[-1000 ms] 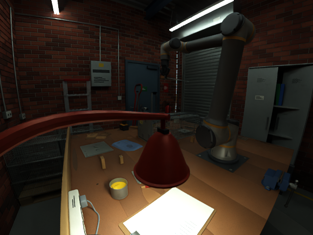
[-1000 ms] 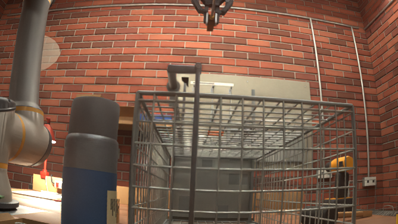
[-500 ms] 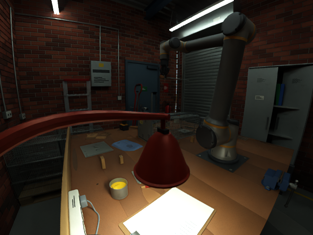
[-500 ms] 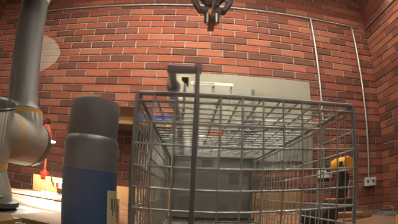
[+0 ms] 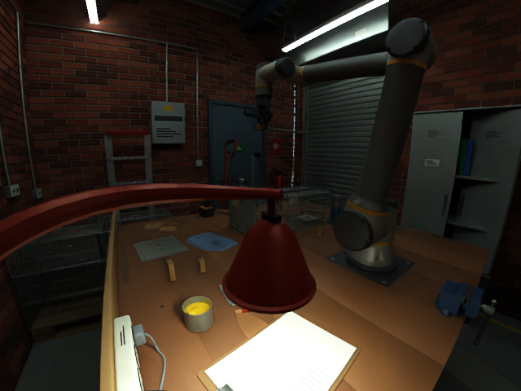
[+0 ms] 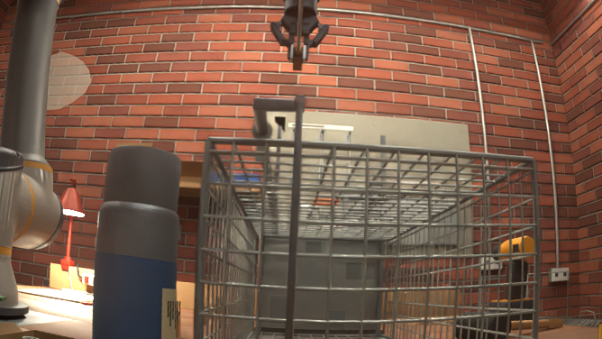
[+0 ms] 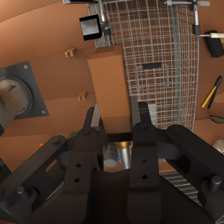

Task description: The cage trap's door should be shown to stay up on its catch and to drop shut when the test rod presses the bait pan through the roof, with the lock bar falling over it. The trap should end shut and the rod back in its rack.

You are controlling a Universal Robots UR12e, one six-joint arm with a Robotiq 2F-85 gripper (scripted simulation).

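The wire cage trap (image 5: pixel 303 207) is half hidden behind the red lamp shade in the side camera; it sits at the far end of the bench. High above the trap's roof (image 7: pixel 156 62), my gripper (image 6: pixel 298 45) is closed around the brown test rod (image 7: pixel 110 86), which hangs straight down from the fingers. In the second side camera I look along the inside of the cage (image 6: pixel 365 234), with a grey plate (image 6: pixel 315 279) at its far end. A dark handle (image 7: pixel 152 65) lies on the roof.
A yellow-filled tin (image 5: pixel 197 313) stands on the near bench beside a clipboard (image 5: pixel 282 357). The red lamp (image 5: pixel 269 269) and its arm cross the near bench. A blue and grey cylinder (image 6: pixel 135 243) stands left of the cage, and pliers (image 7: pixel 212 93) lie on the cage's other side.
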